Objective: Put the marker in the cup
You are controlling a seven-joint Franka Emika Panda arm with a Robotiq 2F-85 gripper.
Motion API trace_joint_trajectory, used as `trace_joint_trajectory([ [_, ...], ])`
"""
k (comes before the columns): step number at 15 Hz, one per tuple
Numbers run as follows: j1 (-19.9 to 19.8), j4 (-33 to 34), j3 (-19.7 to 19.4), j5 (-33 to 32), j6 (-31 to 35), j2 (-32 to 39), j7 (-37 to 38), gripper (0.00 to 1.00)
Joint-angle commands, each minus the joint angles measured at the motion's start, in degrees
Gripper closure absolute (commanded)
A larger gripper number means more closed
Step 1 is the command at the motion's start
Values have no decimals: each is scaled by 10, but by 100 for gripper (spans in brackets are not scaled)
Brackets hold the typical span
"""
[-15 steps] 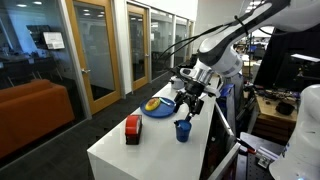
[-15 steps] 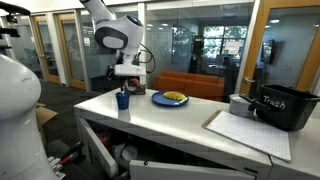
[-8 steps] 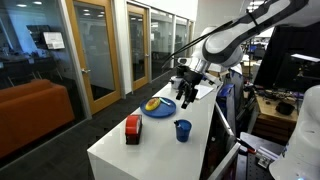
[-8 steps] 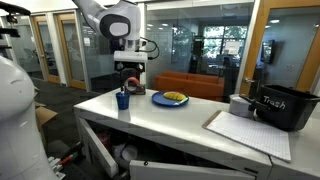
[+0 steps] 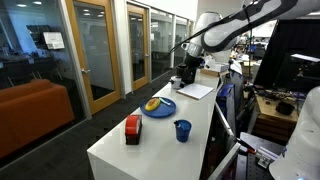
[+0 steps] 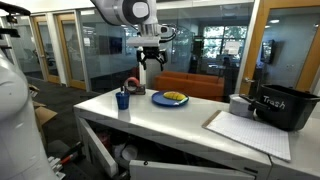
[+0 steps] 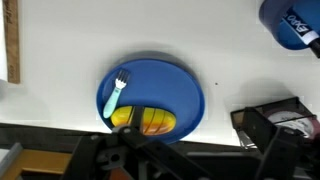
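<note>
The blue cup (image 5: 182, 130) stands on the white table near its front edge, and it also shows in the other exterior view (image 6: 122, 99) and at the top right of the wrist view (image 7: 290, 25). A thin dark tip seems to stick out of the cup's top in an exterior view; I cannot make out the marker otherwise. My gripper (image 5: 188, 74) (image 6: 150, 56) hangs high above the table, over the blue plate and well away from the cup. In the wrist view its dark fingers (image 7: 190, 160) are spread apart with nothing between them.
A flat blue plate (image 7: 150, 95) (image 5: 158, 107) (image 6: 170, 98) holds yellow food and a pale fork. A red-and-black block (image 5: 132, 128) (image 6: 132, 85) (image 7: 268, 118) stands near the cup. A black trash bin (image 6: 280, 108) and papers (image 6: 250, 132) lie at one table end.
The gripper has risen from just above the cup and moved away over the plate. The cup, plate and block have not moved.
</note>
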Motion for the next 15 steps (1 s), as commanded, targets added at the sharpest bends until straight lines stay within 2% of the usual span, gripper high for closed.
trace_joint_trajectory([
  [1,6,40,-17,-51,-63,33,99,0],
  [5,13,74,-20,-59,-153,52,169,0],
  [9,22,103,-20,-53,-218,60,199,0],
  [11,25,112,-19,-57,-240,62,218,0],
  [12,27,88,-23,-50,-208,45,199,0],
  [15,28,93,-22,-50,-220,48,208,0],
])
